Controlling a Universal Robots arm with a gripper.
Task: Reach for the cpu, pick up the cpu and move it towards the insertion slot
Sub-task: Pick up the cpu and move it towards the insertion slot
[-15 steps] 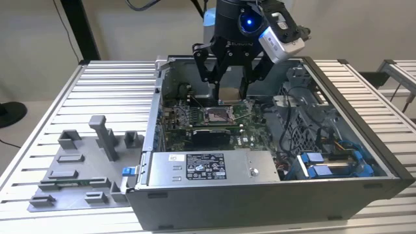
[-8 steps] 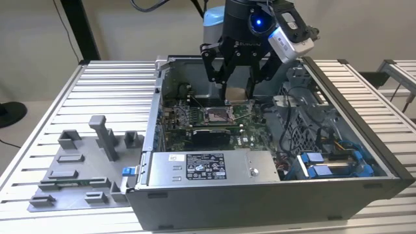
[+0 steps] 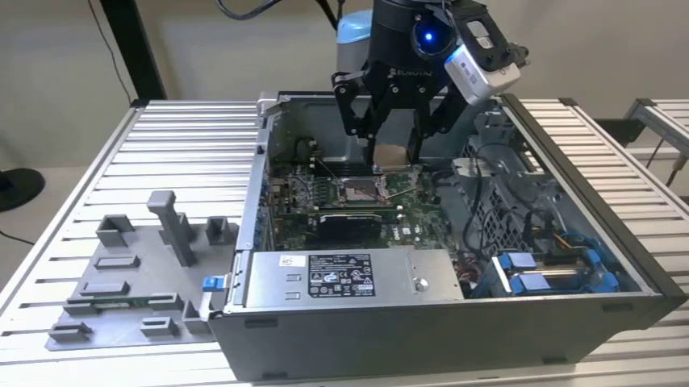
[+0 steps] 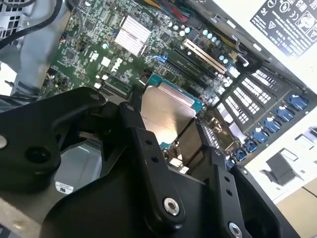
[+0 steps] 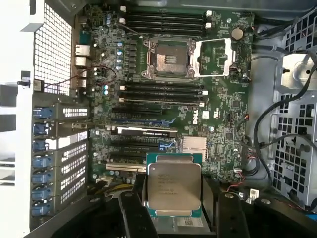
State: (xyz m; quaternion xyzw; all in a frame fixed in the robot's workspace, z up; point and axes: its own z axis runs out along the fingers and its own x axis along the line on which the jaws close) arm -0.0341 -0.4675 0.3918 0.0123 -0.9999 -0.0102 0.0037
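The cpu (image 5: 174,184) sits clamped in the gripper (image 5: 176,198), silvery top facing the first wrist view, its green rim showing between the black fingers (image 5: 132,210). It hangs above the green circuit board (image 5: 218,114) inside the open computer case (image 3: 603,266), well apart from the insertion slot (image 5: 168,58), whose metal frame lies open around a dark centre. In the exterior view the chip seems to hover just behind the slot (image 3: 357,190), though the angle is poor. A grey fixture plate (image 3: 129,282) rests on the slatted worktop (image 3: 183,153).
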